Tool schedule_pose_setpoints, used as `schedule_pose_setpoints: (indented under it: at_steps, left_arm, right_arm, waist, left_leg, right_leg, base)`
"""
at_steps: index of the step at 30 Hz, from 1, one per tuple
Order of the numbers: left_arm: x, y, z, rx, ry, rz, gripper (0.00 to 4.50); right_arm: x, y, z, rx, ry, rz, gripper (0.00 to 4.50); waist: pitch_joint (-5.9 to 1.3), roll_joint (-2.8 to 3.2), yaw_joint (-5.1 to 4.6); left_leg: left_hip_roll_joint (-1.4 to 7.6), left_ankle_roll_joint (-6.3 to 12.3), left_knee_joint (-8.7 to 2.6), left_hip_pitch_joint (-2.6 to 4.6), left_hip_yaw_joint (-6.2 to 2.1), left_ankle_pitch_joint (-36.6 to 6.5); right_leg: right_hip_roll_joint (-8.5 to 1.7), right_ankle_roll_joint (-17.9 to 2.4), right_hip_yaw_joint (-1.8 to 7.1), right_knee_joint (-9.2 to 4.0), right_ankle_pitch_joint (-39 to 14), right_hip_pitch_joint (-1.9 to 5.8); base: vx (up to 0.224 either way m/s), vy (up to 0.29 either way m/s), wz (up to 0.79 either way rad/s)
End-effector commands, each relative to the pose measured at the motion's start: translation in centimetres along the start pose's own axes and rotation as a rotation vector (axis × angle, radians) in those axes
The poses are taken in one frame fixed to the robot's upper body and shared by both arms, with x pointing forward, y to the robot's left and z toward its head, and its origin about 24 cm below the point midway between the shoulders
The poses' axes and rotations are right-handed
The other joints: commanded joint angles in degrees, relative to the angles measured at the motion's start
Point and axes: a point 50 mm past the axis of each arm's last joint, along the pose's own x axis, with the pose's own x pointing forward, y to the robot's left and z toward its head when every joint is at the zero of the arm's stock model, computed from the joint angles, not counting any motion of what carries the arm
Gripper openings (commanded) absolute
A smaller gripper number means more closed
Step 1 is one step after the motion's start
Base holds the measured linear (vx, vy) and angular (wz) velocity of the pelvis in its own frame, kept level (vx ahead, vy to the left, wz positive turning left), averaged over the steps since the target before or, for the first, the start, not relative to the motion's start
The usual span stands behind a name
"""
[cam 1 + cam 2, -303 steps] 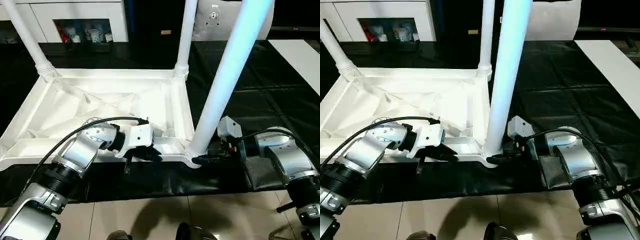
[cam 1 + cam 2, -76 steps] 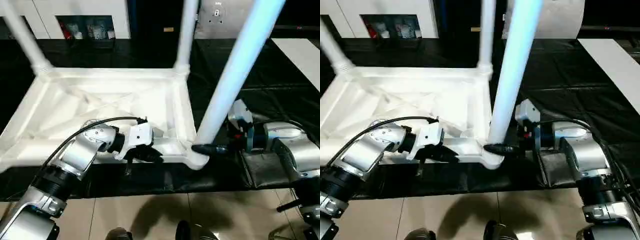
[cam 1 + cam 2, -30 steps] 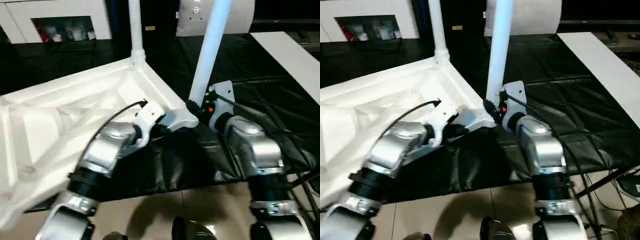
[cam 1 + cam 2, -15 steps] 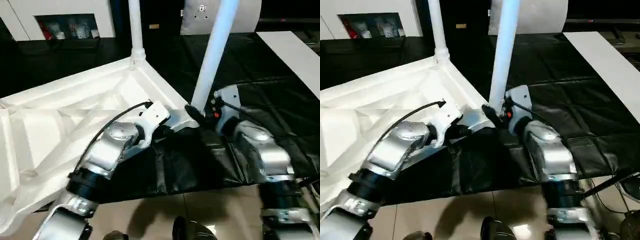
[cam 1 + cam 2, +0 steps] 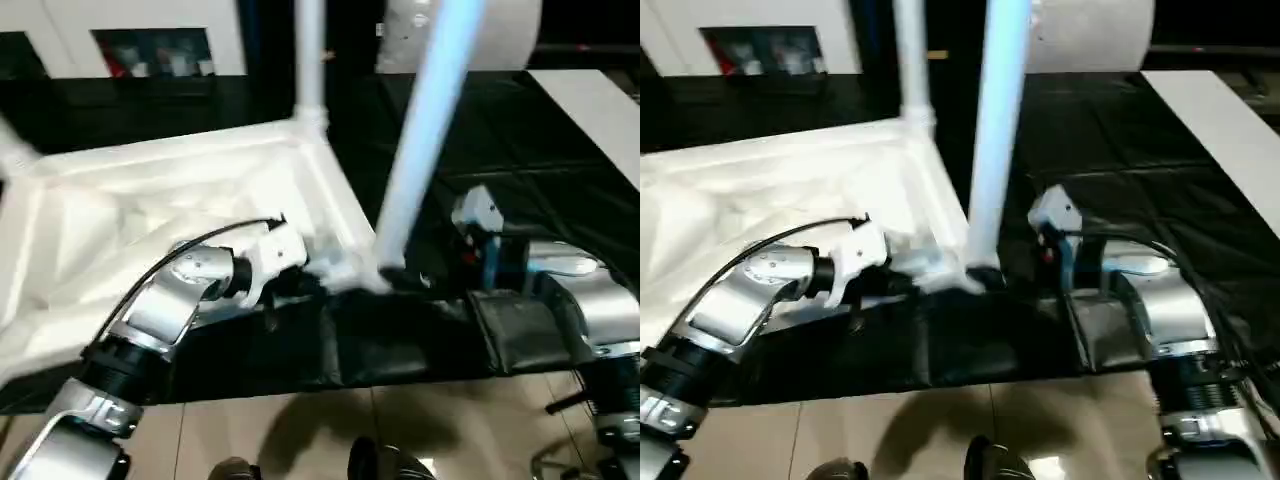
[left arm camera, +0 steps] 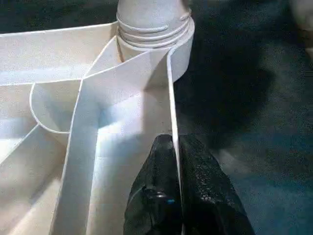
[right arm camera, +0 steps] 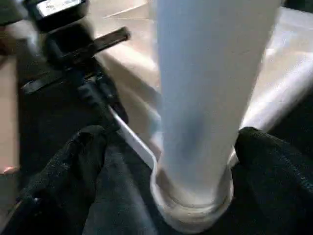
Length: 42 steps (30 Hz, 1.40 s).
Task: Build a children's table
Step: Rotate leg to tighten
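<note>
1. On the black-sheeted table (image 5: 560, 180), the children's table (image 5: 150, 200) lies upside down w/ ribbed underside up, from centre out toward 9 o'clock in the head views. Legs rise from its sockets; the near leg (image 5: 425, 140) stands at the corner nearest the robot, another leg (image 5: 310, 60) at the far corner, approx 12 o'clock.

2. Left hand (image 6: 176, 147): black fingers (image 6: 159, 181) pressed together, clamped on the thin side wall (image 6: 171, 98) of the top, just short of a socket w/ a threaded leg base in it.

3. Right hand (image 7: 166, 161): fingers apart, one either side of the near leg right at its socket collar. Touching or just beside, can't tell.

4. Risk: the wall is thin plastic, pinched edge-on. If the top gets dragged or turned, I judge it could slip out of the left hand or flex.

5. Risk: the near leg looks tilted in the left eye view. If not fully seated, a sideways push from the right hand could lever it out of the socket or jam it crooked.

6. Risk: the near corner sits at the table's front edge, approx 6 o'clock. Too much pull toward the robot & the whole piece could tip off onto the floor.
</note>
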Motion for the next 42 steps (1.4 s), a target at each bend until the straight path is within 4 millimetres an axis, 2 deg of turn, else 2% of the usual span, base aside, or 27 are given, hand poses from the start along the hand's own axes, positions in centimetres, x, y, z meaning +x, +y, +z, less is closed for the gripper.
schedule_pose_setpoints:
  at_steps: [1, 5, 6, 7, 8, 11, 14, 16, 19, 20, 27, 36, 37, 39, 42]
  left_arm:
    - [0.3, -0.8, 0.2, 0.072, 0.017, -0.123, 0.00]
    - [0.0, -0.8, 0.0, 0.101, 0.035, -0.163, 0.00]
    - [0.0, -0.8, -0.1, 0.106, 0.039, -0.169, 0.00]
    - [-0.1, -0.7, -0.1, 0.116, 0.044, -0.180, 0.00]
    - [-0.1, -0.7, -0.1, 0.116, 0.044, -0.180, 0.00]
    - [-0.5, -0.5, 0.0, 0.139, 0.052, -0.215, 0.00]
    - [-0.5, -0.5, 0.0, 0.143, 0.053, -0.223, 0.00]
    - [-0.6, -0.5, 0.0, 0.149, 0.054, -0.236, 0.00]
    - [-0.7, -0.5, -0.1, 0.156, 0.055, -0.256, 0.00]
    - [-0.7, -0.5, -0.1, 0.156, 0.055, -0.256, 0.00]
    - [-0.7, -0.5, -0.1, 0.160, 0.055, -0.270, 0.00]
    - [-0.7, -0.4, -0.1, 0.143, 0.045, -0.270, 0.00]
    - [-0.7, -0.3, -0.2, 0.143, 0.045, -0.271, 0.00]
    - [-0.7, -0.3, -0.2, 0.143, 0.046, -0.272, 0.00]
    - [-0.6, -0.3, -0.2, 0.144, 0.047, -0.273, 0.00]
  right_arm:
    - [-0.4, 0.1, 0.3, -0.025, 0.022, 0.091, 4.22]
    - [-0.6, 0.0, 0.1, -0.029, 0.052, 0.127, 3.88]
    - [-0.6, 0.0, 0.0, -0.024, 0.055, 0.134, 3.77]
    - [-0.7, 0.0, 0.0, -0.017, 0.058, 0.150, 3.71]
    - [-0.7, 0.0, 0.0, -0.017, 0.058, 0.150, 3.71]
    - [-0.8, 0.2, 0.1, 0.004, 0.062, 0.209, 3.34]
    - [-0.8, 0.2, 0.1, 0.004, 0.062, 0.217, 3.13]
    - [-0.7, 0.2, 0.0, 0.004, 0.063, 0.227, 2.84]
    - [-0.4, 0.3, -0.1, 0.010, 0.064, 0.246, 2.69]
    - [-0.4, 0.3, -0.1, 0.010, 0.064, 0.246, 2.45]
    - [0.0, 0.5, -0.4, 0.026, 0.059, 0.268, 1.98]
    - [0.9, 1.0, -0.8, 0.039, 0.037, 0.232, 1.91]
    - [1.0, 1.0, -0.9, 0.052, 0.031, 0.227, 2.26]
    - [1.0, 1.0, -0.9, 0.062, 0.030, 0.231, 2.61]
    - [1.0, 1.0, -0.9, 0.062, 0.035, 0.237, 2.74]
  waist:
    - [-4.81, -0.55, -0.01]
    - [-4.64, -0.74, 0.23]
    - [-4.68, -1.00, 0.27]
    - [-4.60, -0.90, 0.26]
    - [-4.61, -0.90, 0.26]
    - [-4.64, -1.02, 0.26]
    - [-4.76, -1.00, 0.30]
    - [-4.80, -0.98, 0.39]
    - [-4.88, -0.95, 0.56]
    - [-4.87, -0.95, 0.59]
    - [-4.75, -0.95, 0.70]
    - [-4.49, -0.63, 0.60]
    - [-4.49, -0.68, 0.52]
    - [-4.46, -0.72, 0.41]
    - [-4.48, -0.67, 0.35]
  left_leg:
    - [1.28, 11.03, -3.15, -0.37, 0.52, 1.2]
    - [1.07, 9.29, -3.22, -0.44, 0.70, -0.9]
    - [0.88, 8.78, -3.21, -0.46, 0.72, -1.6]
    - [0.88, 8.22, -3.22, -0.47, 0.74, -2.1]
    - [0.81, 8.12, -3.20, -0.44, 0.76, -2.4]
    - [0.73, 7.77, -3.20, -0.46, 0.79, -2.8]
    - [0.84, 7.85, -3.18, -0.55, 0.73, -2.1]
    - [0.89, 8.07, -3.17, -0.58, 0.69, -1.3]
    - [0.92, 8.35, -3.13, -0.64, 0.70, -0.6]
    - [0.91, 8.38, -3.12, -0.62, 0.72, -0.6]
    - [0.79, 7.65, -3.17, -0.64, 0.75, -1.4]
    - [0.75, 7.07, -3.29, -0.63, 0.70, -2.1]
    - [0.72, 6.95, -3.28, -0.64, 0.73, -2.6]
    - [0.65, 6.71, -3.31, -0.63, 0.71, -3.1]
    - [0.65, 6.61, -3.31, -0.50, 0.73, -3.5]
  right_leg:
    - [-3.29, -8.8, 3.92, -2.39, -17.2, 5.08]
    - [-3.33, -7.5, 3.97, -2.89, -21.0, 5.10]
    - [-3.26, -6.8, 3.90, -3.04, -22.5, 5.16]
    - [-3.26, -6.1, 3.90, -3.19, -23.7, 5.10]
    - [-3.19, -5.8, 3.82, -3.33, -24.2, 5.08]
    - [-3.08, -4.8, 3.77, -3.47, -25.2, 5.07]
    - [-3.10, -4.8, 3.80, -3.27, -24.2, 5.09]
    - [-3.06, -5.3, 3.80, -3.08, -23.1, 5.06]
    - [-3.06, -5.9, 3.83, -2.83, -21.9, 5.11]
    - [-3.03, -5.9, 3.82, -2.84, -21.8, 5.08]
    - [-3.04, -5.1, 3.77, -3.11, -23.3, 5.15]
    - [-2.95, -4.8, 3.64, -3.35, -24.0, 5.06]
    - [-2.95, -4.6, 3.61, -3.45, -24.5, 5.11]
    - [-2.94, -4.3, 3.56, -3.57, -25.2, 5.13]
    - [-2.93, -4.0, 3.55, -3.71, -25.9, 5.05]
  base:
    - [0.000, 0.000, 0.00]
    - [0.000, 0.000, 0.00]
    - [0.000, 0.000, 0.00]
    - [0.000, 0.000, 0.00]
    - [0.000, 0.000, 0.00]
    - [0.000, 0.000, 0.00]
    - [0.000, 0.000, 0.00]
    - [0.000, 0.000, 0.00]
    - [0.000, 0.000, 0.00]
    - [0.000, 0.000, 0.00]
    - [0.000, 0.000, 0.00]
    - [0.000, 0.000, 0.00]
    - [0.000, 0.000, 0.00]
    - [0.000, 0.000, 0.00]
    - [0.000, 0.000, 0.00]
